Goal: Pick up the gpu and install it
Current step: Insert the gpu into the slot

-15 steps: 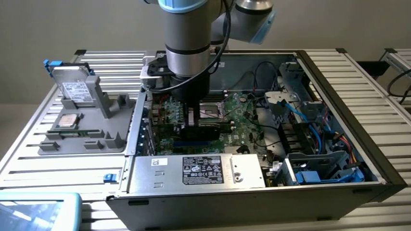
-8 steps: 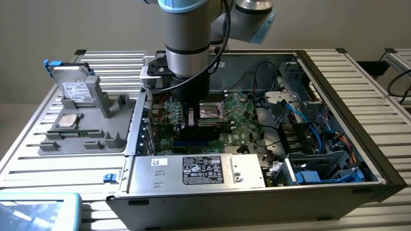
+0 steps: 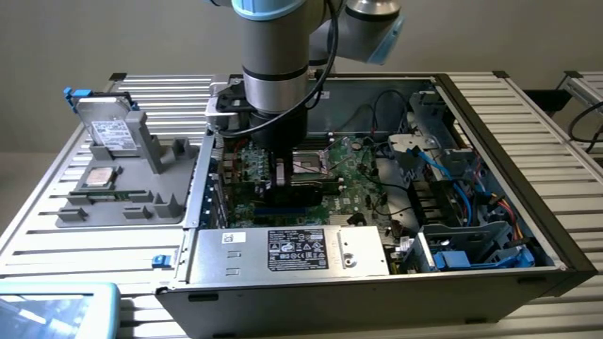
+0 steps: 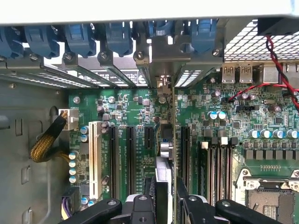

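The gpu (image 4: pixel 173 116) shows edge-on in the wrist view as a thin green card standing upright over the motherboard (image 4: pixel 233 121). Its silver bracket (image 4: pixel 163 60) lies against the case's rear slot openings. The card runs between the black expansion slots (image 4: pixel 132 158). My gripper (image 4: pixel 163 186) is shut on the card's near end, one black finger on each face. In the exterior view the gripper (image 3: pixel 282 180) is low inside the open computer case (image 3: pixel 490 141), over the motherboard (image 3: pixel 354 169). Whether the card sits fully in a slot I cannot tell.
A power supply (image 3: pixel 292 251) fills the case's near side; blue cables and drive cages (image 3: pixel 452 212) crowd the exterior view's right. A grey parts tray (image 3: pixel 123 205) at the left holds a hard drive (image 3: pixel 109 131). Blue bracket clips (image 4: pixel 79 37) line the rear wall.
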Robot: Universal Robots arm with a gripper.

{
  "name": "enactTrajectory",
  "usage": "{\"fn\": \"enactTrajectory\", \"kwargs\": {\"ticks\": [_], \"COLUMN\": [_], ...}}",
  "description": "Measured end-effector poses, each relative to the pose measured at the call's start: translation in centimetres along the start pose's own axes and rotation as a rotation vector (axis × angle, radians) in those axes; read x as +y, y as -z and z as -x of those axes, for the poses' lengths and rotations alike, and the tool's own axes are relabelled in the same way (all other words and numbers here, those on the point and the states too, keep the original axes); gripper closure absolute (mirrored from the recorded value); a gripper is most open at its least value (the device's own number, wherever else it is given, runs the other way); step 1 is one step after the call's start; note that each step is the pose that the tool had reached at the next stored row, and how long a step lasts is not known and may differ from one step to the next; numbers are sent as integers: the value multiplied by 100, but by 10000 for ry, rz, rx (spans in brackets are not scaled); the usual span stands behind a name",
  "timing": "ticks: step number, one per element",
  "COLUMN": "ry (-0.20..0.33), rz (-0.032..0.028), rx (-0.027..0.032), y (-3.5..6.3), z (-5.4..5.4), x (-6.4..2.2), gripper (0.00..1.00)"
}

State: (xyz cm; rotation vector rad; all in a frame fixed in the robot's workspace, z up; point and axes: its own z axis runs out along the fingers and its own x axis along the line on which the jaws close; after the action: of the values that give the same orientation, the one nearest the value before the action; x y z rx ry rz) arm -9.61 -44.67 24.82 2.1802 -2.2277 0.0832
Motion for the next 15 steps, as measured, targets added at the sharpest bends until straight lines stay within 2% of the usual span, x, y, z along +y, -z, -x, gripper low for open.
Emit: {"fn": "enactTrajectory", "kwargs": {"ticks": [4, 5, 9, 12, 15], "ry": [2, 4, 13, 17, 18], "rz": [19, 39, 185, 226, 248], "rx": [-1, -1, 8, 39, 28], "y": [-1, -2, -3, -1, -1], "z": [0, 0, -5, -8, -7], "x": [1, 0, -1, -5, -4], "gripper": [72, 72, 72, 72, 72]}}
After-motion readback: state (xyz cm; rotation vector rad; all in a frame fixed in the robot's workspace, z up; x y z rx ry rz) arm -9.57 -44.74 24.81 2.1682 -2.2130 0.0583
